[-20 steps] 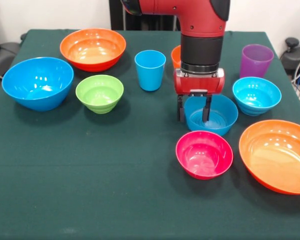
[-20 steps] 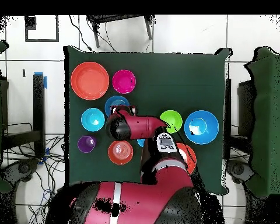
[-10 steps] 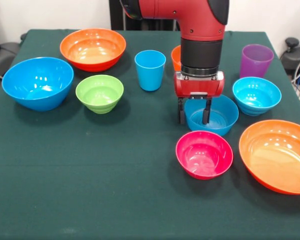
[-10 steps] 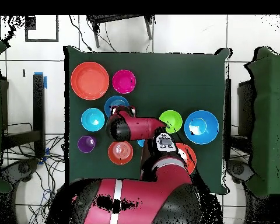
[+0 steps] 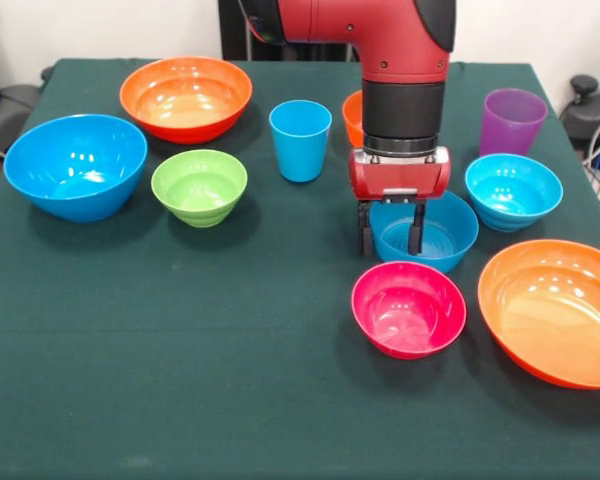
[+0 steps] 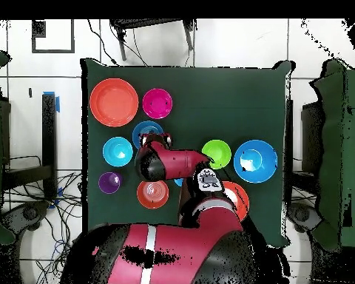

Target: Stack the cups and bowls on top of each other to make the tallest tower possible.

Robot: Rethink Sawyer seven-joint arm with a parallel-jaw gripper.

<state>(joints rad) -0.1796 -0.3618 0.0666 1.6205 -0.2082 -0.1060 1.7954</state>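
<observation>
My gripper [image 5: 391,232] hangs open over the near-left rim of a mid-sized blue bowl [image 5: 438,236], with one finger outside the wall and the other inside. A pink bowl [image 5: 408,307] sits just in front of it. To the right stand a cyan bowl [image 5: 513,188], a purple cup [image 5: 512,120] and a large orange bowl [image 5: 555,310]. The light blue cup [image 5: 300,140], a green bowl [image 5: 199,186], a large blue bowl [image 5: 75,165] and another orange bowl [image 5: 185,97] stand to the left. Every piece stands singly; no tower is in view.
A small orange bowl [image 5: 352,108] is partly hidden behind the arm; the overhead view shows it [image 6: 152,193] near the robot's base. The dark green tablecloth [image 5: 180,380] covers the table. The arm [image 6: 173,159] reaches across the table's middle.
The gripper has moved slightly lower at the blue bowl's rim. Its finger spacing looks the same, and no bowl or cup has moved.
</observation>
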